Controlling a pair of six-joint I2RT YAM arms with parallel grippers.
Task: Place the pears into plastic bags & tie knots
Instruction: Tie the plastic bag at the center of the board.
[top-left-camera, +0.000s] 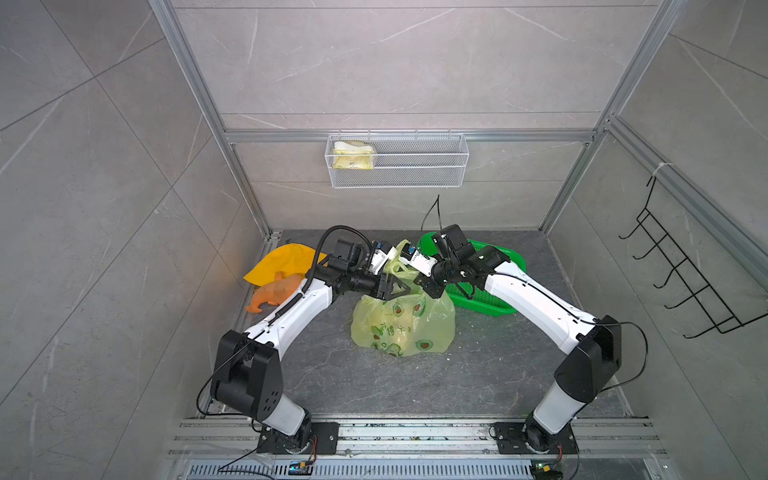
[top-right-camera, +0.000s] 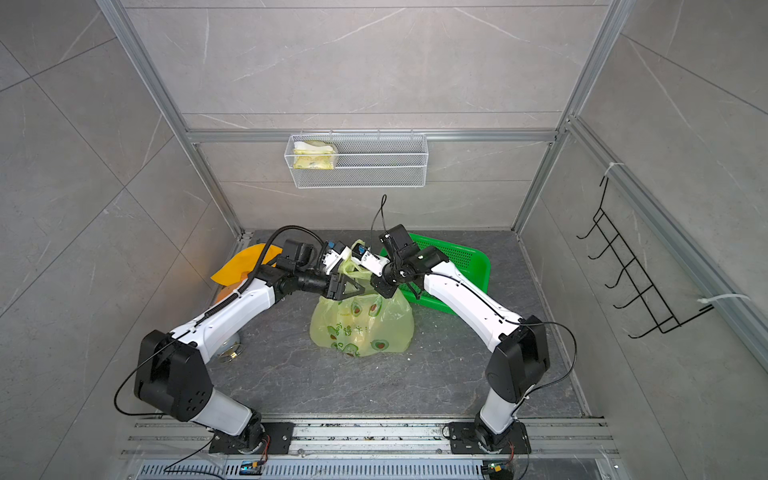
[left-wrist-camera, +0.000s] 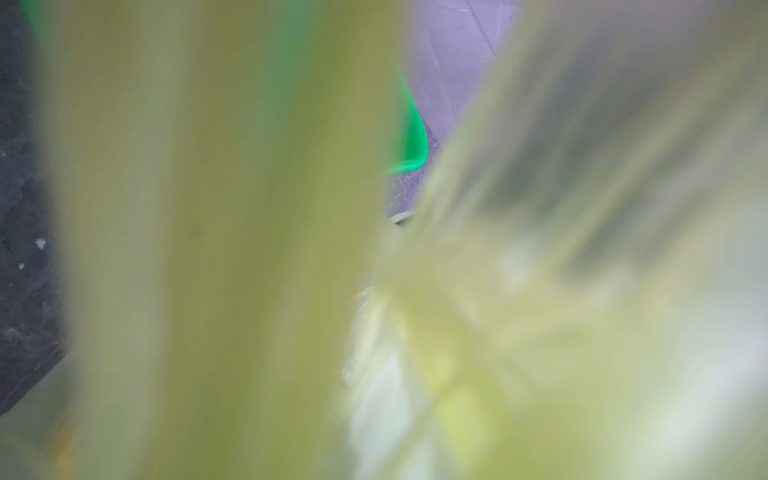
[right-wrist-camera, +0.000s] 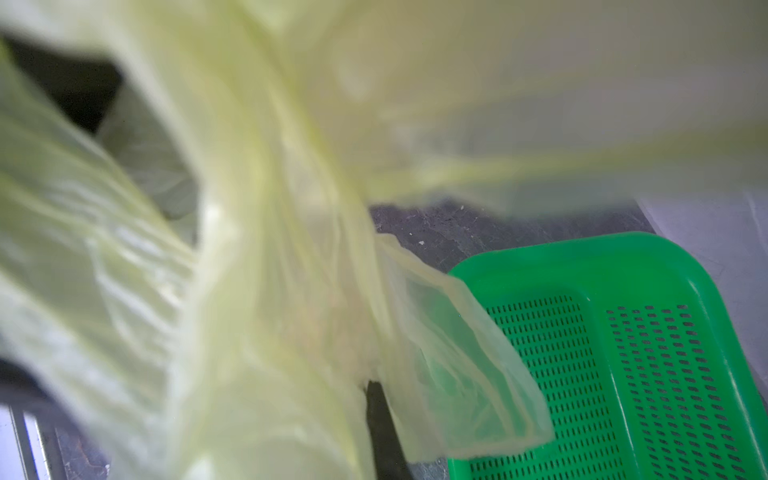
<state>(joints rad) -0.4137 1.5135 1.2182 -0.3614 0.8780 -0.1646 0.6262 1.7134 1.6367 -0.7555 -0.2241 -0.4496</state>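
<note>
Right fingers (top-left-camera: 433, 290) pinch the strap of the bag (top-left-camera: 401, 328) on the table (top-left-camera: 332, 374); left fingers (top-left-camera: 397, 289), cannot tell

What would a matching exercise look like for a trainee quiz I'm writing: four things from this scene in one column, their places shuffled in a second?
Things
1. plastic bag
2. green basket
3. yellow-orange cloth
4. wire basket

Places
A. hung on the back wall
B. far left corner of the floor
C. middle of the floor
D. back of the floor, on the right

Pairs: 1-C, 2-D, 3-B, 4-A
</note>
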